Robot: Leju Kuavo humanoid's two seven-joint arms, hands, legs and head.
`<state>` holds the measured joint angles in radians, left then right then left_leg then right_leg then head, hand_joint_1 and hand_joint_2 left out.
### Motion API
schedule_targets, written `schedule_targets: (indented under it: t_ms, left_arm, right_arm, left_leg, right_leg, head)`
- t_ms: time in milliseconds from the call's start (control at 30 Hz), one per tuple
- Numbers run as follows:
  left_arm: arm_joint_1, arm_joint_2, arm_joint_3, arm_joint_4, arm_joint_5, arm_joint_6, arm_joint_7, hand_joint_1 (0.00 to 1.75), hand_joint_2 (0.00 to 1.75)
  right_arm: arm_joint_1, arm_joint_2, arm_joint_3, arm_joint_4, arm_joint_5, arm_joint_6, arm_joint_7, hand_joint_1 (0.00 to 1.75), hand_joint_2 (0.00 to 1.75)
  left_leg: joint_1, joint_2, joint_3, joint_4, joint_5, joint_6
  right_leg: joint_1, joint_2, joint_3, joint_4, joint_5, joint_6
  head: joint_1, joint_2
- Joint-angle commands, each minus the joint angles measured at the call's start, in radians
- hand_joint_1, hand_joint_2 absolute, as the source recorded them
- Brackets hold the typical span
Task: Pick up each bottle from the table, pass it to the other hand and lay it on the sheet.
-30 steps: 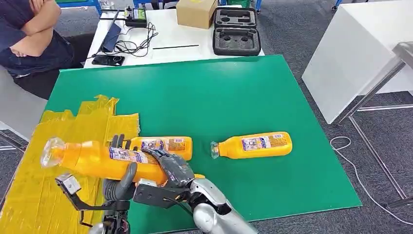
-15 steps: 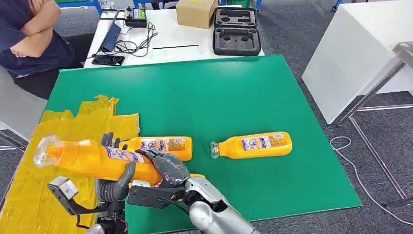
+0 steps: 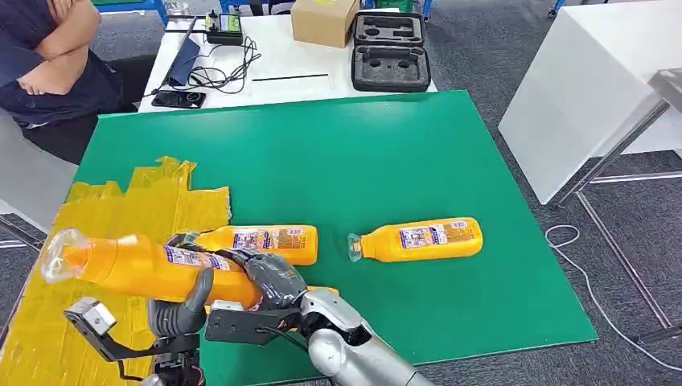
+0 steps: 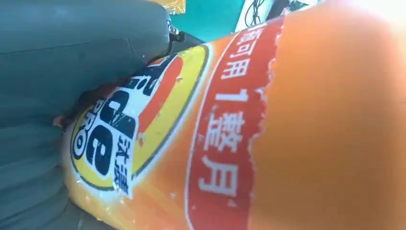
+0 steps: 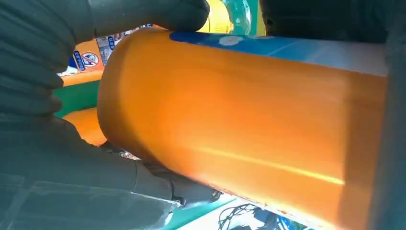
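I hold an orange bottle [image 3: 137, 264] level over the front left of the green table [image 3: 362, 153], its clear cap end pointing left above the yellow sheet [image 3: 121, 211]. My left hand [image 3: 183, 310] grips its middle from below, thumb up against the label. My right hand [image 3: 272, 277] wraps the base end. Up close, the left wrist view has the label [image 4: 215, 134] against my left hand [image 4: 72, 52], and the right wrist view has the orange body [image 5: 239, 129] under my right hand [image 5: 48, 72]. A second bottle [image 3: 261, 240] lies beside the sheet's edge. A third bottle [image 3: 420, 239] lies to its right.
A person [image 3: 44, 64] sits with folded arms at the back left. Behind the green table, a white table carries cables, a cardboard box [image 3: 323, 20] and a black foam case [image 3: 390, 50]. A white bench [image 3: 595, 88] stands to the right, with a cable on the floor.
Both hands have carried the held bottle leftward, further over the yellow sheet. The bottles on the table have not moved.
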<state>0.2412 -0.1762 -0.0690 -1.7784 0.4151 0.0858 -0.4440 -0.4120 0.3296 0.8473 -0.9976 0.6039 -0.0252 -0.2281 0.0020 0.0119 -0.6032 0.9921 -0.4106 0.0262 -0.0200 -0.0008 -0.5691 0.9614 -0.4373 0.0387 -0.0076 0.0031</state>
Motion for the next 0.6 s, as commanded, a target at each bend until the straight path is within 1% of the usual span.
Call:
schedule_targets:
  t_ms: [33,100,200,233,267,333,400,433,467,500,533,567,600]
  left_arm:
    - [-0.052,0.004,0.052,0.001,0.020,-0.008,0.006,1.75,1.75]
    - [-0.045,0.001,0.070,-0.010,0.019,-0.006,0.007,1.75,1.75]
    - [-0.031,0.001,0.113,-0.033,-0.050,0.013,-0.009,1.75,1.75]
    - [-0.034,0.004,0.145,-0.037,-0.204,0.088,-0.049,1.75,1.75]
    - [-0.041,0.002,0.170,-0.039,-0.208,0.079,-0.039,1.75,1.75]
    - [-0.066,0.017,0.239,-0.033,-0.404,0.158,-0.068,1.75,1.75]
    - [-0.081,0.019,0.266,-0.033,-0.408,0.147,-0.054,1.75,1.75]
    - [-0.081,0.019,0.266,-0.033,-0.408,0.147,-0.054,1.75,1.75]
    - [-0.083,0.022,0.268,-0.032,-0.443,0.159,-0.057,1.75,1.75]
    - [-0.090,0.033,0.278,-0.026,-0.568,0.259,-0.081,1.75,1.75]
    - [-0.109,0.055,0.269,-0.007,-0.659,0.315,-0.085,1.75,1.75]
    - [-0.140,0.104,0.272,0.042,-0.885,0.450,-0.059,1.75,1.75]
    - [-0.165,0.134,0.271,0.080,-0.916,0.487,-0.052,1.75,1.75]
  right_arm:
    - [0.014,-0.058,-0.004,-0.010,-0.060,0.023,-0.021,0.00,0.00]
    - [0.023,-0.076,-0.034,-0.053,-0.084,0.032,-0.024,0.00,0.00]
    - [0.047,-0.125,-0.080,-0.139,-0.100,0.027,-0.025,0.00,0.00]
    - [0.076,-0.141,-0.115,-0.182,-0.102,0.001,-0.026,0.00,0.00]
    - [0.091,-0.158,-0.130,-0.212,-0.099,0.005,-0.027,0.00,0.00]
    - [0.136,-0.186,-0.176,-0.277,-0.084,-0.006,-0.033,0.00,0.00]
    - [0.153,-0.200,-0.187,-0.303,-0.081,-0.004,-0.033,0.00,0.00]
    - [0.153,-0.200,-0.187,-0.303,-0.081,-0.004,-0.033,0.00,0.00]
    - [0.157,-0.199,-0.190,-0.307,-0.081,-0.005,-0.033,0.00,0.00]
    - [0.164,-0.203,-0.193,-0.318,-0.075,-0.018,-0.032,0.00,0.00]
    - [0.179,-0.221,-0.194,-0.345,-0.075,-0.023,-0.031,0.00,0.00]
    - [0.202,-0.240,-0.204,-0.382,-0.085,-0.030,-0.030,0.00,0.00]
    - [0.217,-0.257,-0.205,-0.408,-0.084,-0.031,-0.028,0.00,0.00]
  left_leg:
    - [0.001,-0.004,0.003,-0.001,0.000,-0.001]
    - [0.002,-0.004,0.003,0.000,-0.001,-0.001]
    - [0.002,-0.005,0.003,0.000,-0.001,-0.001]
    - [0.001,-0.005,0.002,0.000,-0.001,-0.001]
    - [0.001,-0.004,0.002,-0.001,0.000,-0.001]
    - [0.001,-0.005,0.002,0.000,0.000,-0.001]
    - [0.001,-0.004,0.001,-0.001,0.000,-0.001]
    - [0.001,-0.006,0.002,0.000,0.000,-0.001]
    - [0.001,-0.004,0.002,0.000,0.000,-0.001]
    - [0.001,-0.004,0.003,0.000,-0.001,-0.001]
    - [0.001,-0.003,0.002,0.000,-0.001,-0.001]
    - [0.001,-0.004,0.001,0.000,0.000,-0.001]
    - [0.001,-0.005,0.002,0.000,0.000,-0.001]
  right_leg:
    - [0.001,-0.004,0.004,-0.001,-0.001,-0.002]
    - [0.002,-0.003,0.004,-0.001,-0.001,-0.002]
    - [0.002,-0.004,0.004,-0.001,-0.001,-0.002]
    - [0.001,-0.004,0.004,-0.001,-0.001,-0.002]
    - [0.001,-0.004,0.003,-0.002,-0.001,-0.001]
    - [0.001,-0.004,0.004,-0.002,-0.001,-0.001]
    - [0.001,-0.004,0.002,-0.001,0.000,-0.001]
    - [0.001,-0.005,0.004,-0.001,-0.001,-0.002]
    - [0.001,-0.004,0.003,-0.001,-0.001,-0.002]
    - [0.001,-0.003,0.004,-0.001,-0.001,-0.002]
    - [0.001,-0.002,0.003,-0.001,-0.001,-0.002]
    - [0.001,-0.003,0.002,-0.001,0.000,-0.001]
    - [0.001,-0.004,0.004,-0.001,-0.001,-0.002]
  head:
    - [0.000,0.000]
    - [0.000,0.000]
    - [0.001,0.000]
    - [0.000,0.000]
    - [0.000,0.000]
    - [0.001,0.000]
    - [0.000,0.000]
    - [0.000,0.000]
    - [0.001,0.000]
    - [0.000,0.000]
    - [0.000,0.000]
    - [0.000,0.000]
    - [0.000,0.000]
